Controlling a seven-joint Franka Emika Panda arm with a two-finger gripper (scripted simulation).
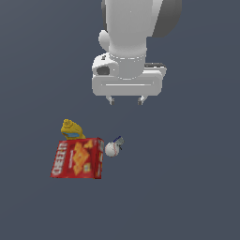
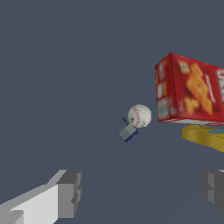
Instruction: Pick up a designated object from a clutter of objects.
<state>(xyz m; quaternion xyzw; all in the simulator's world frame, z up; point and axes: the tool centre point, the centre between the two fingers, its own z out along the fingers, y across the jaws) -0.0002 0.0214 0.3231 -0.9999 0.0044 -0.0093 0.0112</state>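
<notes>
We're early: our gripper (image 1: 125, 100) hangs spread wide and empty, well apart from the baseball (image 1: 111, 149) beside the cracker box (image 1: 78, 158), everything left to do.

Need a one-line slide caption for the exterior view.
Open end effector hovers above white baseball beside red cracker box, nothing grasped.

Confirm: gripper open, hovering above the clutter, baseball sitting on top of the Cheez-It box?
Not quite. The baseball sits on the ground beside the Cheez-It box, on the exterior view's right, not on top of it; the exterior view shows this. The rest holds: the gripper is open and hovers above the clutter.
</notes>
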